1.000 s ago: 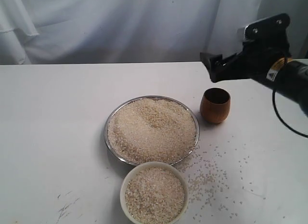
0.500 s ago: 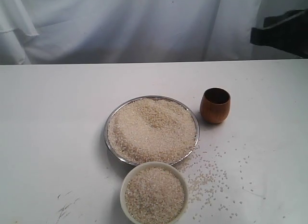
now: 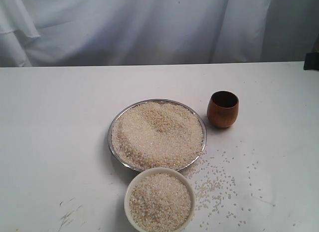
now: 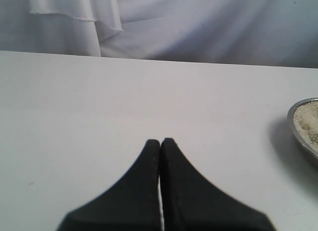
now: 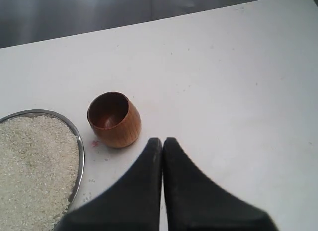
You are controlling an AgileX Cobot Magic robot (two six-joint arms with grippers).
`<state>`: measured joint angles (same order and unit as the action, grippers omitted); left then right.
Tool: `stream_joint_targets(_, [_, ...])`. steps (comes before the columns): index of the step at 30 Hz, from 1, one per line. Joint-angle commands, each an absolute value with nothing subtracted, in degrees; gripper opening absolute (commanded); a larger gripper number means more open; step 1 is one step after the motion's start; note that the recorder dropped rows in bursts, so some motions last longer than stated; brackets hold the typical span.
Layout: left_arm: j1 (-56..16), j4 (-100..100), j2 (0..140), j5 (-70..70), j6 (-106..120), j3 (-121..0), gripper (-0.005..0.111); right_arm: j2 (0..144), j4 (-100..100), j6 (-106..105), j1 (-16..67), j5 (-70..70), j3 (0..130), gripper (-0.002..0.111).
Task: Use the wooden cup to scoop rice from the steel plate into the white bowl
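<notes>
The left fingers (image 4: 141, 186) and right fingers (image 5: 141, 191) are pinched together, empty; white bowl (image 3: 159, 169) beside steel plate (image 3: 110, 134) looks brimful, so more rice (image 3: 157, 134) could overflow

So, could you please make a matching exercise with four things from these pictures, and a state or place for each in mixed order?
Things:
1. wooden cup
2. steel plate
3. white bowl
4. right hand

States or places:
A. shut, holding nothing
B. nearest the camera in the exterior view, filled with rice
C. upright beside the steel plate, not held
D. widest dish, heaped with rice

Pairs: 1-C, 2-D, 3-B, 4-A
</notes>
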<state>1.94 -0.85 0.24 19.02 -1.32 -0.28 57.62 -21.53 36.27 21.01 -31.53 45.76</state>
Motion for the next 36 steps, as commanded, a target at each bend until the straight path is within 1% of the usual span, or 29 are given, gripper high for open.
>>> stream_joint_targets(1, [2.04, -0.81, 0.00, 18.27, -1.35, 0.00, 0.000, 57.32, -22.98, 35.03, 21.16, -31.19, 45.64, 0.000])
stream_joint_targets(4, [2.04, -0.81, 0.00, 18.27, -1.35, 0.00, 0.000, 55.54, -23.59, 35.03, 20.31, -31.03, 45.52, 0.000])
stream_joint_targets(8, [2.04, -0.81, 0.00, 18.27, -1.35, 0.00, 0.000, 49.52, -25.10, 35.03, 17.70, -28.15, 43.07, 0.000])
stream_joint_targets(13, [2.04, -0.81, 0.00, 18.27, -1.35, 0.00, 0.000, 37.89, -25.66, 34.41, 11.48, -23.69, 34.43, 0.000])
stream_joint_targets(16, [2.04, -0.81, 0.00, 18.27, -1.35, 0.00, 0.000, 29.69, -25.77, 34.41, 6.97, -23.71, 28.57, 0.000])
stream_joint_targets(19, [2.04, -0.81, 0.00, 18.27, -1.35, 0.00, 0.000, 21.64, -27.64, 34.41, 4.68, -24.42, 23.40, 0.000])
stream_joint_targets(23, [2.04, -0.81, 0.00, 18.27, -1.35, 0.00, 0.000, 14.06, -28.05, 34.41, 4.39, -26.05, 18.84, 0.000])
stream_joint_targets(27, [2.04, -0.81, 0.00, 18.27, -1.35, 0.00, 0.000, 9.51, -28.05, 34.41, 4.39, -27.90, 16.77, 0.000])
stream_joint_targets(32, [2.04, -0.81, 0.00, 18.27, -1.35, 0.00, 0.000, 8.09, -27.80, 34.29, 4.39, -26.79, 12.97, 0.000])
stream_joint_targets(36, [2.04, -0.81, 0.00, 18.27, -1.35, 0.00, 0.000, 6.45, -22.89, 30.57, 4.39, -26.36, 9.39, 0.000])
